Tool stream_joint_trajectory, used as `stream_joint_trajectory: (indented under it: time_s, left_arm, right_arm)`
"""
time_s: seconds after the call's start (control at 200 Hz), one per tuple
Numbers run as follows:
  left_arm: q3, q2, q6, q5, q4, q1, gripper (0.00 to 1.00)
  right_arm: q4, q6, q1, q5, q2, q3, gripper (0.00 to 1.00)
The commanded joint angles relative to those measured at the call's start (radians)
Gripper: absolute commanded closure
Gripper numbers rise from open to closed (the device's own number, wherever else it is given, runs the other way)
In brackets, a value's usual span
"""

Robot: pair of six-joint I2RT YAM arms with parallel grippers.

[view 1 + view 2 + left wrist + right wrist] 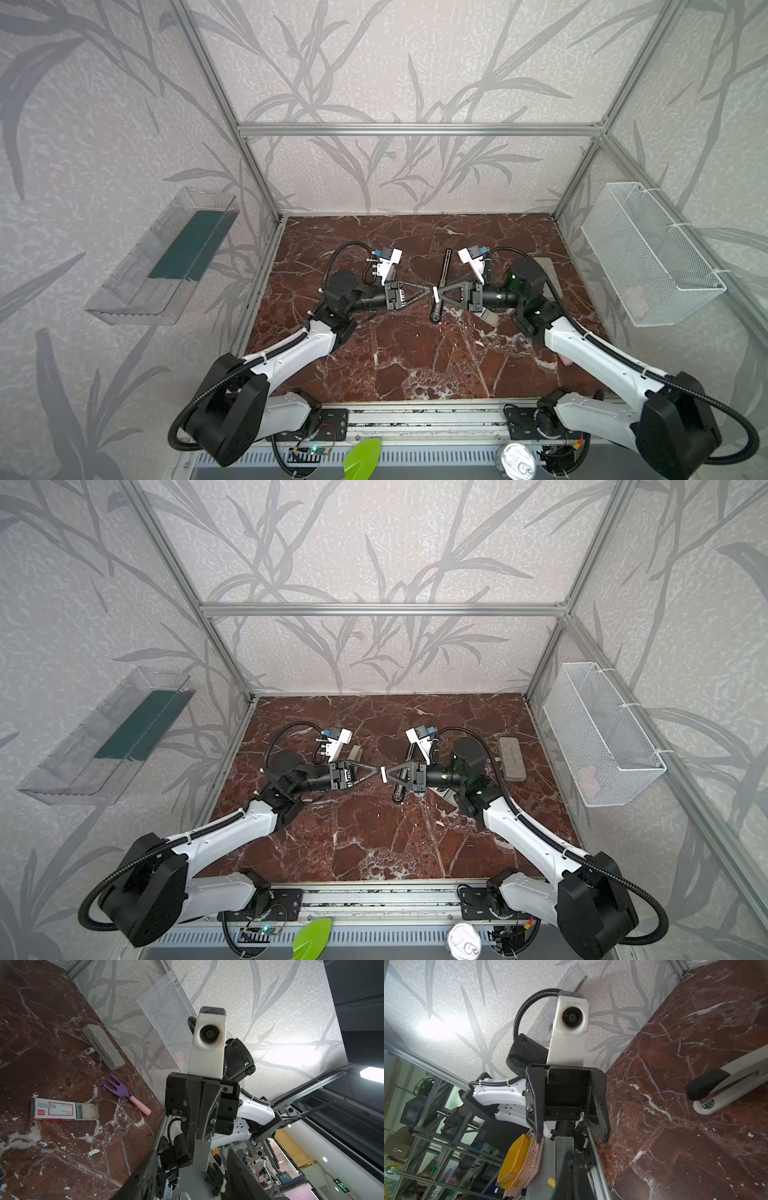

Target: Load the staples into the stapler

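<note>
Where the front rail runs, nearest of all: a green trowel [362,457] and a round tin [515,460] lie on the frame, off the worktop [415,365].
Fork: a purple fork with a pink handle [126,1096] lies at the near right, tines toward the grey block. The right arm hides most of it in both top views.
Staples box [54,1109]: white with red print, flat on the worktop right of the stapler, its grey inner tray slid partly out. The right arm covers most of it from above.
Right gripper [388,773]: raised over mid-worktop, fingers pressed together on a staple strip [436,296], which sticks out toward the left arm.
Left gripper [428,290]: tip to tip with the right one, fingers [600,1122] spread. The strip's free end sits between them with a gap on either side.
Stapler [444,270]: mostly hidden under the left arm from above, on the worktop left of a long dark tool that runs near to far with its round end nearest. The right wrist view shows a pale body with a black pad [737,1076].
Grey block [545,274]: flat at the far right, well apart from the stapler.
Walls: a clear tray [166,257] on the left, a white wire basket [648,253] on the right.
</note>
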Motion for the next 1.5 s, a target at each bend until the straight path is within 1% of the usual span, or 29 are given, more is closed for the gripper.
stream_joint_trajectory:
  time_s: [0.0, 0.22, 0.4, 0.7, 1.01, 1.43, 1.495]
  left_arm:
    - [0.031, -0.027, 0.032, 0.025, -0.019, -0.010, 0.47]
    - [0.047, -0.017, 0.017, 0.016, 0.005, -0.020, 0.53]
    - [0.049, 0.001, -0.024, 0.015, 0.066, -0.022, 0.59]
    - [0.060, 0.009, -0.039, 0.023, 0.085, -0.021, 0.71]
    - [0.055, -0.001, -0.044, 0.021, 0.088, -0.022, 0.79]
    - [0.053, -0.009, -0.041, 0.020, 0.084, -0.022, 0.84]
    - [0.054, -0.012, -0.036, 0.018, 0.074, -0.021, 0.85]
  right_arm:
    - [0.091, 0.038, 0.009, -0.026, 0.017, -0.010, 1.00]
    - [0.124, 0.055, 0.024, -0.033, 0.041, -0.017, 1.00]
    - [0.138, 0.063, 0.025, -0.040, 0.050, -0.022, 1.00]
    - [0.195, 0.097, 0.027, -0.045, 0.057, -0.040, 1.00]
    - [0.212, 0.109, 0.027, -0.048, 0.071, -0.046, 1.00]
    - [0.195, 0.102, 0.025, -0.036, 0.079, -0.044, 1.00]
    - [0.174, 0.092, 0.024, -0.029, 0.077, -0.043, 0.97]
